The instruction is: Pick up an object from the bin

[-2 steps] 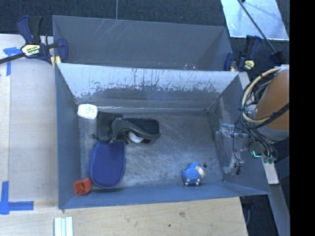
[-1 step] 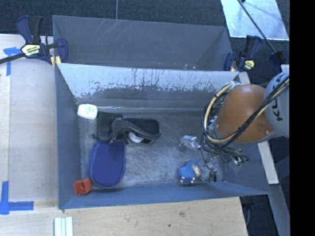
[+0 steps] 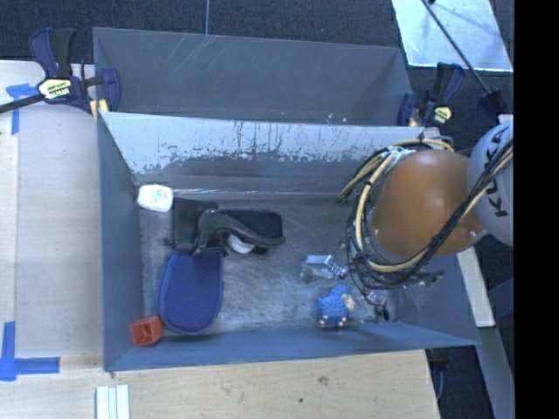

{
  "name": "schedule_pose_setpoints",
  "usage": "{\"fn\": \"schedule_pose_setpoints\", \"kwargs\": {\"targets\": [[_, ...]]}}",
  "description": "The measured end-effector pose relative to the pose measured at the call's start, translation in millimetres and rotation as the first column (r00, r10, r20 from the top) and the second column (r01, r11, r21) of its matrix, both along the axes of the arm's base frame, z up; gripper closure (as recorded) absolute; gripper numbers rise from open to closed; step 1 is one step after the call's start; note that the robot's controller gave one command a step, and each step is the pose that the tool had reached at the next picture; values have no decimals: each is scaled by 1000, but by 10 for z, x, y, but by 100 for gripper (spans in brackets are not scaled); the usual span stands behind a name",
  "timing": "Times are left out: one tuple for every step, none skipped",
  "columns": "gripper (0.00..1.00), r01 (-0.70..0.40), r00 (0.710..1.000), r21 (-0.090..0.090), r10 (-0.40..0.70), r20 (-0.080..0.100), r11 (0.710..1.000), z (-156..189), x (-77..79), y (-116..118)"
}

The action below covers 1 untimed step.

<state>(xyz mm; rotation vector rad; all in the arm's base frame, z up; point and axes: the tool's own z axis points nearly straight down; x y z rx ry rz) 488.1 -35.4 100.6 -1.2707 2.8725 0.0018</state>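
**Hovering beside small blue piece, 5 o'clock**

Seeing gripper (image 3: pixel 369 297) low under orange cover, at 5 o'clock of bin (image 3: pixel 262 151). Sits just beside blue piece (image 3: pixel 334 308), at gripper's 9. Grey metal bit (image 3: pixel 319 267) near, at 11.

Judging blue piece: prob. light, stiff, lumpy plastic; likely to skid on metal floor. Best pinched across narrow middle, approx. top-down.

Can't tell how wide gripper stands, nor whether touching anything; nothing seen held.

Well apart, toward 9: blue pad (image 3: pixel 190 291), black shoe-like thing (image 3: pixel 229 227), red block (image 3: pixel 147 330), white cap (image 3: pixel 155 197).

Dim overall, sheen on bin wall (image 3: pixel 262 133)
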Motion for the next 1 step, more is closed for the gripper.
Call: {"fn": "schedule_pose_setpoints", "kwargs": {"targets": [[0, -183, 983, 0, 183, 5, 983, 49, 188, 288]]}}
